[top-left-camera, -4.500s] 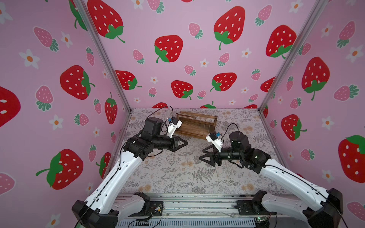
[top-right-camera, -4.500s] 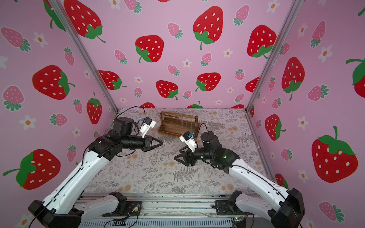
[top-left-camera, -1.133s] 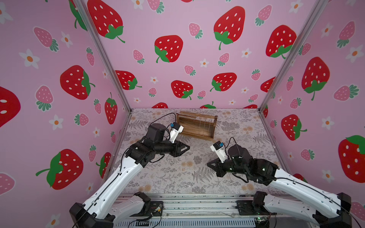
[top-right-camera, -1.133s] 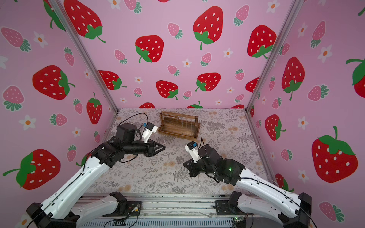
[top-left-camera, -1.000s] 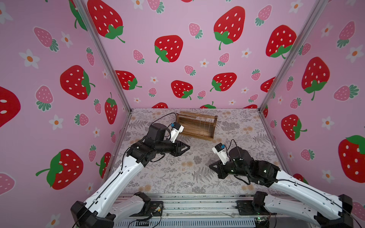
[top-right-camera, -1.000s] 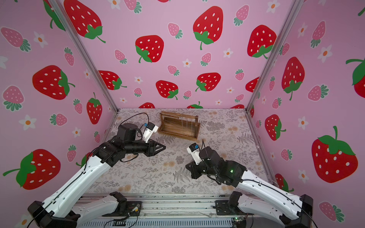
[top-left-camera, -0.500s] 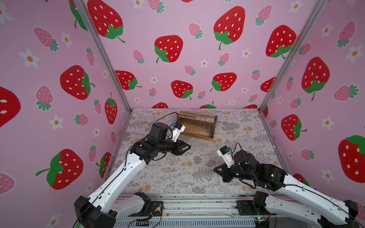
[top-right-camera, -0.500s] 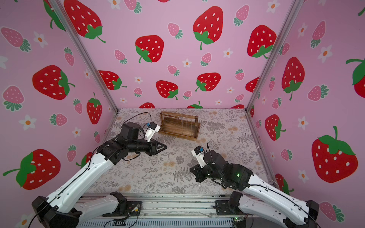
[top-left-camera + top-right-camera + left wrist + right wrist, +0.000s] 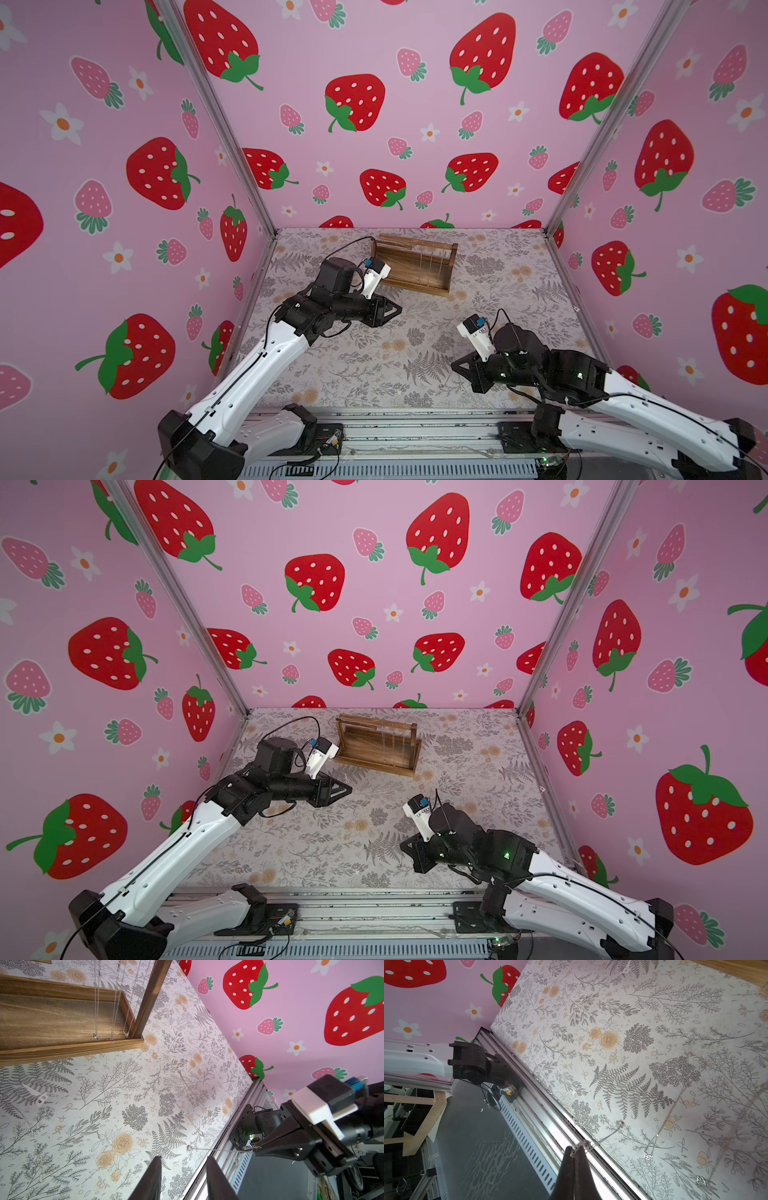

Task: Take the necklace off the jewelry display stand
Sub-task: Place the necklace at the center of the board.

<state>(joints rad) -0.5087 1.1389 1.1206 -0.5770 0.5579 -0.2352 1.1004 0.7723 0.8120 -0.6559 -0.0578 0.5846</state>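
The jewelry display stand (image 9: 415,266) (image 9: 376,746) is a brown wooden rack at the back of the table, with several thin chains (image 9: 96,1001) hanging over its tray (image 9: 62,1020). My right gripper (image 9: 455,368) (image 9: 403,845) (image 9: 574,1148) is far from the stand, over the table's front edge. It is shut on a fine silver necklace (image 9: 604,1135) (image 9: 218,1149). The chain runs from the fingertips to a small pendant (image 9: 619,1123) close to the tabletop. My left gripper (image 9: 397,309) (image 9: 349,789) (image 9: 184,1159) hovers just in front of the stand, open and holding nothing.
Other necklaces lie loose on the floral tabletop near the right gripper (image 9: 648,1155) (image 9: 699,1180). A small white plastic piece (image 9: 39,1098) lies in front of the stand. Pink strawberry walls close in three sides, and a metal rail (image 9: 415,419) runs along the front edge.
The right arm has drawn back from the stand toward the front edge, carrying the necklace in its shut jaws. The left arm has shifted slightly toward the stand and has partly opened.
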